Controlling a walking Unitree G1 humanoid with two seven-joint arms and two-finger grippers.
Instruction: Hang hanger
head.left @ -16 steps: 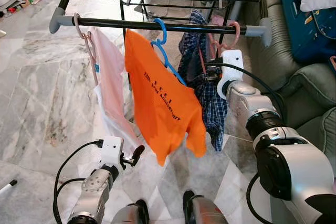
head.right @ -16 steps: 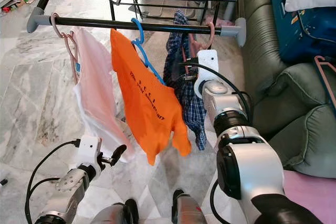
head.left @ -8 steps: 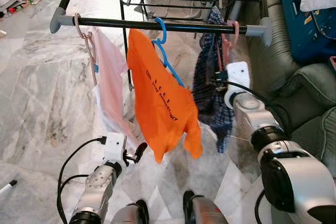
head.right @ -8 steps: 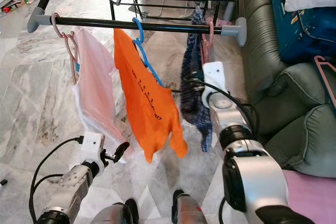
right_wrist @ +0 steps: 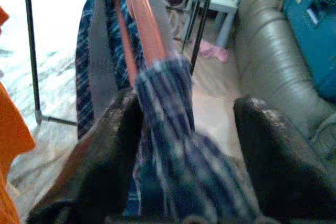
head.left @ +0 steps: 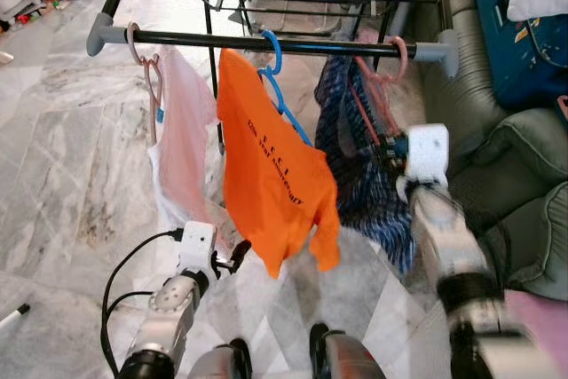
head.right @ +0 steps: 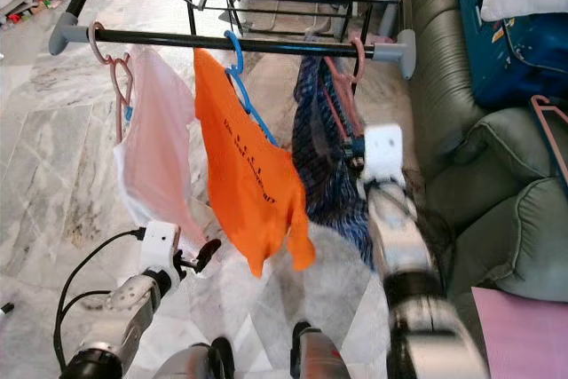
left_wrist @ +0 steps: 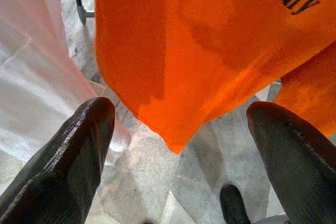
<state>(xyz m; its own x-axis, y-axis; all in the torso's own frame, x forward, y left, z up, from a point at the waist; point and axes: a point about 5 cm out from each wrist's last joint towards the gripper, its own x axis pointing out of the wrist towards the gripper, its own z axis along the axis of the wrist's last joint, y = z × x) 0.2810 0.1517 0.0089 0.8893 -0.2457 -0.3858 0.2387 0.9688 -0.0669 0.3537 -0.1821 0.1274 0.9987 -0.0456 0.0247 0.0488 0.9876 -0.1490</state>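
Grey marble floor (head.left: 62, 157) lies under your black metal drying rack (head.left: 266, 42). The pink plastic hanger (head.left: 383, 73) carrying the blue checked shirt (head.left: 359, 175) is hooked on the rail, the right gripper (right_wrist: 184, 129) spread around its shoulder. Pull away crooked and the hook may slip off. Left gripper (left_wrist: 178, 124) hangs wide, empty

blurred right gripper (right_wrist: 186, 129), fingers apart, around pink hanger (right_wrist: 147, 30) carrying blue plaid shirt (right_wrist: 173, 124).
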